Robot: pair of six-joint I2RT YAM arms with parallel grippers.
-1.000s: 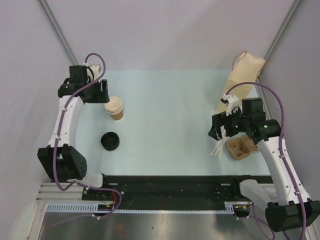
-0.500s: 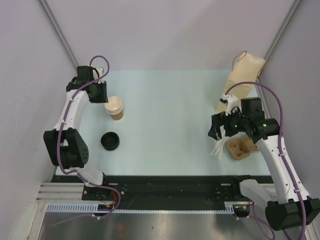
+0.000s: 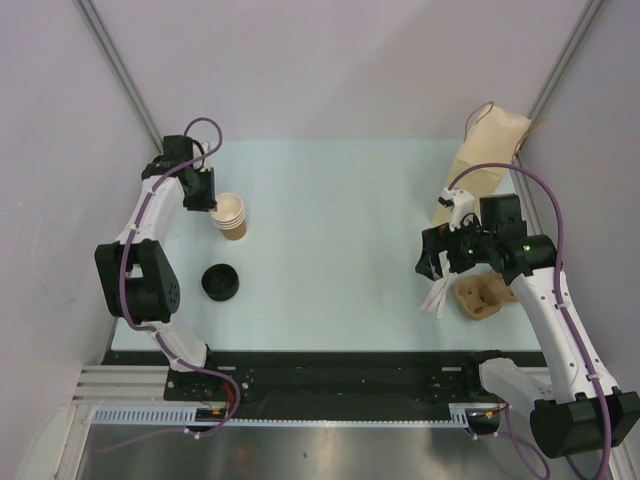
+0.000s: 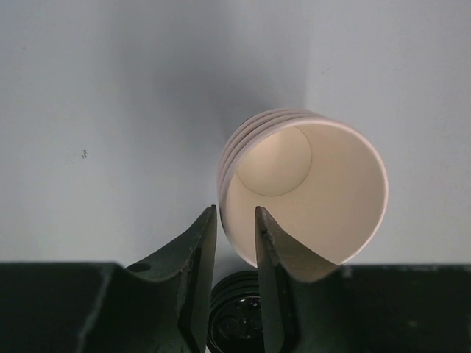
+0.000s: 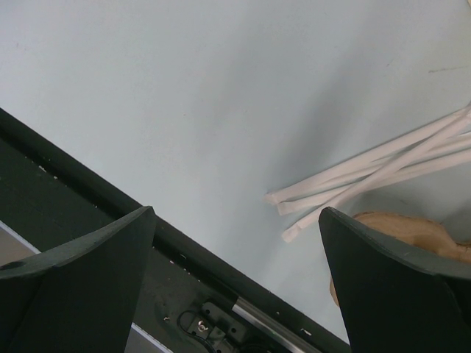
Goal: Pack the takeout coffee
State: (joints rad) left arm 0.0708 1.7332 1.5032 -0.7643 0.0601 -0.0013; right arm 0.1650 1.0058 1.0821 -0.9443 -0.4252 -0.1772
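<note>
A stack of tan paper cups [image 3: 231, 216], white inside and without lids, stands at the left of the table. A stack of black lids [image 3: 220, 282] lies apart, nearer the front. My left gripper [image 3: 203, 191] is at the stack's far-left rim. In the left wrist view its jaws stand a narrow gap apart across the top cup's rim [image 4: 229, 228], one finger [image 4: 200, 250] outside and the other inside the cup [image 4: 316, 191]. The lids [image 4: 235, 323] show below. My right gripper [image 3: 432, 262] is wide open and empty above the table at the right.
A tall tan paper bag [image 3: 482, 165] leans at the back right. A brown pulp cup tray [image 3: 480, 297] and white wrapped straws [image 3: 436, 298] lie under the right gripper; both also show in the right wrist view, straws [image 5: 383, 165] and tray [image 5: 412, 228]. Grey walls enclose the table.
My left arm has swung its elbow in, and its gripper has moved slightly right onto the cup stack's rim. The right arm has not moved.
</note>
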